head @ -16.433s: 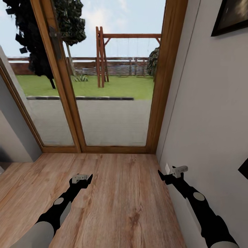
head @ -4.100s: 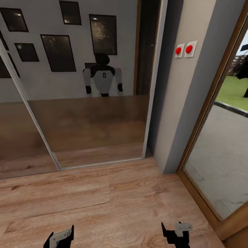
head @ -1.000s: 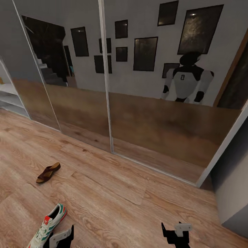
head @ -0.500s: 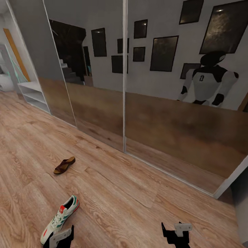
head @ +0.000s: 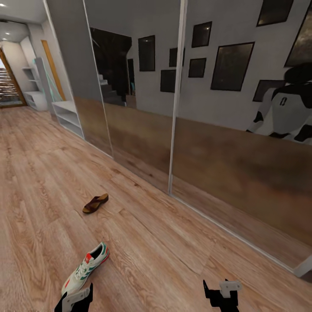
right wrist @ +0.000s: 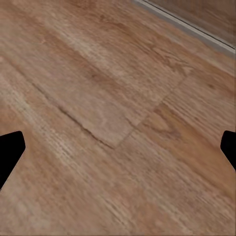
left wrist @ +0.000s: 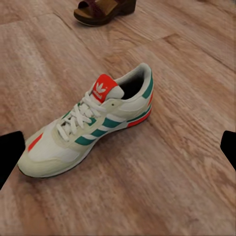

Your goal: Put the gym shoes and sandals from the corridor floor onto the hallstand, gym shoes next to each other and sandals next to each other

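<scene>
Your left gripper (head: 77, 299) and right gripper (head: 222, 291) both sit low at the bottom edge of the head view, level with each other and well apart. Each wrist view shows its fingers spread wide (dark tips at opposite edges), holding nothing.

Black left hand (head: 74, 300) and right hand (head: 222, 291) with pale grey plates
</scene>
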Tool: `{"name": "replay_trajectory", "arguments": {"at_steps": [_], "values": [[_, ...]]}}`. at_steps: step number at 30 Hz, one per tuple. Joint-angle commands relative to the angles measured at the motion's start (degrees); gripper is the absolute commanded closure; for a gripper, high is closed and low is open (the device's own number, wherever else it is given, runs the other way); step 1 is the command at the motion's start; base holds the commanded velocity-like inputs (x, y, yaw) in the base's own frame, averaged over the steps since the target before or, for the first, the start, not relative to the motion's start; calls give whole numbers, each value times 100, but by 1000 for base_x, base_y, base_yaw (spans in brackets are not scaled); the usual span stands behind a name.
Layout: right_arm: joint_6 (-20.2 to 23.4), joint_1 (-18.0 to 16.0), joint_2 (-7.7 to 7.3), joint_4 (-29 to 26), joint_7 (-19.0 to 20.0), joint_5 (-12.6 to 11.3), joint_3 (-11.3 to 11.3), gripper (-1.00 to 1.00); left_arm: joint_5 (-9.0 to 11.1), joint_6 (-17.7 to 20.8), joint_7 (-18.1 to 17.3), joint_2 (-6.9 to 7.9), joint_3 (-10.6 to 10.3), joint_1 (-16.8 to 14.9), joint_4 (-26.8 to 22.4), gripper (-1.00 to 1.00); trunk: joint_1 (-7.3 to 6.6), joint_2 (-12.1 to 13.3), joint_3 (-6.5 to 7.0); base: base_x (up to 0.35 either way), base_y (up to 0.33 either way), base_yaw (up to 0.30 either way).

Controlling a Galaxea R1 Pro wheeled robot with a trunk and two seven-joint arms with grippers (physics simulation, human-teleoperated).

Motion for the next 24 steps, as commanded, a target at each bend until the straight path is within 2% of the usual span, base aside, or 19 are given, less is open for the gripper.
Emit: {"name": "replay_trajectory", "arguments": {"at_steps": [1, 11, 24], "values": [[-16, -1, 1, 3, 9, 55, -48, -100, 48, -18, -8, 1, -15, -4, 5, -100, 0, -2, -5, 127, -202, 277], [-16, -1, 1, 3, 9, 55, -48, -100, 53, -18, -8, 1, -15, -4, 6, -100, 0, -2, -5, 128, -229, 277], [-16, -1, 1, 3, 9, 55, -48, -100, 68, -16, -8, 1, -15, -4, 14, -100, 0, -2, -5, 13, -262, 277]]}}
